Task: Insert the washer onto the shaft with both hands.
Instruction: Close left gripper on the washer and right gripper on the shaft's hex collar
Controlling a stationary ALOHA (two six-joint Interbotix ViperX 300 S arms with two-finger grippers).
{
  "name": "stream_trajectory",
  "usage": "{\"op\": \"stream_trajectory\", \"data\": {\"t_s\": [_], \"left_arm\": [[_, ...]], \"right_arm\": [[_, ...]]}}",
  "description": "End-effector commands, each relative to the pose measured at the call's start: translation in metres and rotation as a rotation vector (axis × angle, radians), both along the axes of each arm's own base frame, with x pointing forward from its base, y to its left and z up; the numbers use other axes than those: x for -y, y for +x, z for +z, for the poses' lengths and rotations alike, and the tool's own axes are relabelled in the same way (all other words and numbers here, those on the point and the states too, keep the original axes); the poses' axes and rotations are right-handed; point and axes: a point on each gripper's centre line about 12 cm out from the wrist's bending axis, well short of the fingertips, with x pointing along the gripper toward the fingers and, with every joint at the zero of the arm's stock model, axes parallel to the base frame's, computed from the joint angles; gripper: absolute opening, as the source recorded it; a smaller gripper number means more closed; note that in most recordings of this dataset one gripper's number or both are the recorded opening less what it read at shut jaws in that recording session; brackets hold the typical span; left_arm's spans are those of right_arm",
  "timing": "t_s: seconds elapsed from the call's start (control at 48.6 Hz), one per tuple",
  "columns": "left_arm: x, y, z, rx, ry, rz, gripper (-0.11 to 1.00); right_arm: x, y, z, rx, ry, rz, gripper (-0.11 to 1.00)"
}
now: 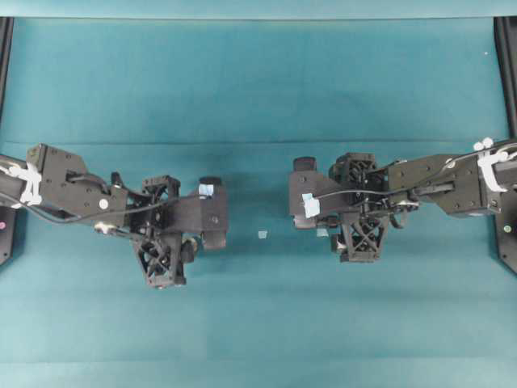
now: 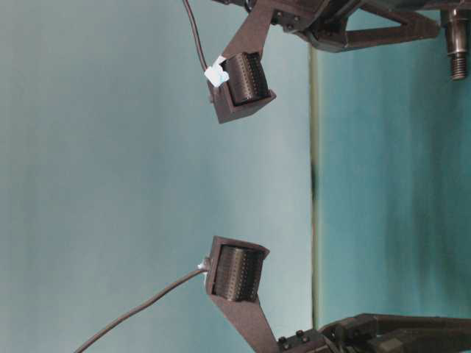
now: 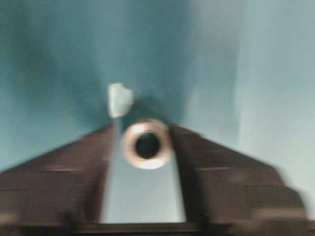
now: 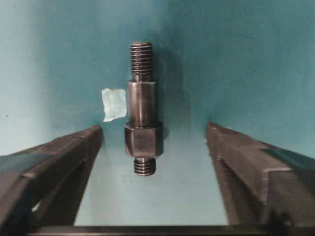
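One grey washer (image 3: 146,143) (dark centre hole)

Teal cloth (image 1: 258,81) covers the whole table, light falling evenly across it; black rails (image 1: 507,73) run along both side edges, and a paler teal backdrop (image 2: 147,176) rises behind

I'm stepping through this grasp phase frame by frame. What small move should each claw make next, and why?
Probably finish closing both. The washer lies flat between the left claw fingers, gaps on either side nearly gone. The shaft lies between the right claw fingers, with wider gaps left. Neither part looks gripped yet, so lifting now would likely leave them on the table.
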Motion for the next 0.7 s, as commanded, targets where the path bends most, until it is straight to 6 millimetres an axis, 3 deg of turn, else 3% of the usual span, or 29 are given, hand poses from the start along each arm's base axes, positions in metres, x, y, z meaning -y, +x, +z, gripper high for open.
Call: {"op": "stream_trajectory", "data": {"t_s": [0.0, 0.185, 0.37, 0.679], "left_arm": [[0.0029, 0.0029, 0.0038, 0.017, -0.002, -0.006, 0.37], [0.0029, 0.0025, 0.0050, 0.020, 0.000, -0.011, 0.37], [0.0034, 0.0027, 0.0067, 0.026, 0.003, -0.019, 0.37], [0.0061, 0.0031, 0.0082, 0.031, 0.002, -0.027, 0.37]], "right_arm": [[0.0012, 0.0018, 0.0018, 0.009, -0.003, 0.004, 0.46], [0.0016, 0.0003, 0.0010, -0.002, -0.003, 0.001, 0.16], [0.0062, 0.0000, 0.0010, -0.002, -0.003, -0.010, 0.00], [0.0055, 0.0003, 0.0014, -0.001, 0.005, -0.017, 0.00]]}}
